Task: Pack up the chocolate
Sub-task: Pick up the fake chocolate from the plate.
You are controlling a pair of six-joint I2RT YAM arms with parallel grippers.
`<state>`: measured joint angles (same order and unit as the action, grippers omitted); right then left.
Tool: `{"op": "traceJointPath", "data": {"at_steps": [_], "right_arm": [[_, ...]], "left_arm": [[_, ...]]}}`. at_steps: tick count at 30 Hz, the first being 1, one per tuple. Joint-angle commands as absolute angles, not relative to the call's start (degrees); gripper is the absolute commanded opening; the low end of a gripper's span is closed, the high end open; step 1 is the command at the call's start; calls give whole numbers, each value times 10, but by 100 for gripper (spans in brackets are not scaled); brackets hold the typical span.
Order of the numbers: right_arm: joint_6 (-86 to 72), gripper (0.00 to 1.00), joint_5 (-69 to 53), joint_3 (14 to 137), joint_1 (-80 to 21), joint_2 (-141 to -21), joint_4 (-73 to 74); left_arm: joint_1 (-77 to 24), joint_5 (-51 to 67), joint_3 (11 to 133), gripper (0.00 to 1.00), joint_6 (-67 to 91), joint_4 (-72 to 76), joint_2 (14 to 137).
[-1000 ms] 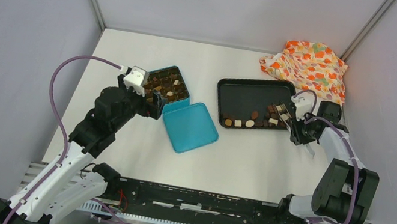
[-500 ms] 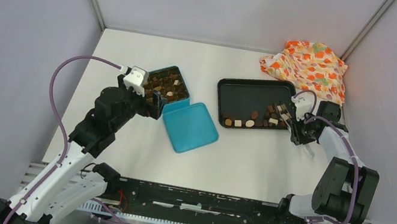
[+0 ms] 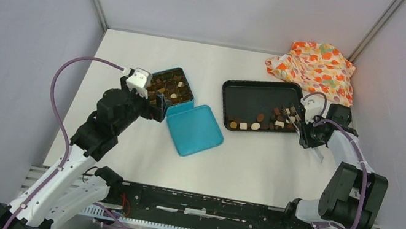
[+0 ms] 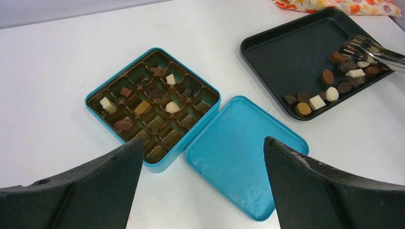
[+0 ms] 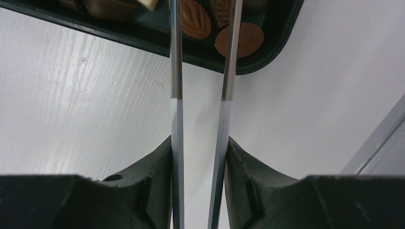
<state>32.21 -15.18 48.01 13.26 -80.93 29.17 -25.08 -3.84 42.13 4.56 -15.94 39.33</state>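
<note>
Black tray [image 3: 253, 98] on white table | teal tin [image 4: 168, 160] and lid [image 3: 194, 129] left of tray | left gripper [image 4: 201, 142] spread wide, left of tray | right gripper [image 5: 199, 140] pinching metal tongs [image 4: 382, 54] at tray's right edge | chocolate [image 3: 256, 125] along tray's near side, more in tin.

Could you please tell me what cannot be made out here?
- Right wrist view: the tongs run off the top edge, so whether their tips grip a chocolate is unknown.
- Left wrist view: the tongs and the cloth are cut off by the right and top edges.
- Top view: chocolate shapes too small.
</note>
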Motion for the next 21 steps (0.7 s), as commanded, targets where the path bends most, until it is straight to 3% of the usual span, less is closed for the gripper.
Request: {"op": "traceJointPath", "data": {"at_steps": [1, 9, 21], "right_arm": [[319, 42, -153, 495, 137, -791, 278], [319, 25, -168, 500, 137, -792, 278], [310, 17, -203, 500, 137, -763, 261]], "left_arm": [[-248, -29, 429, 100, 48, -144, 385], [-247, -28, 429, 100, 48, -144, 385], [-248, -29, 429, 100, 48, -144, 383]]}}
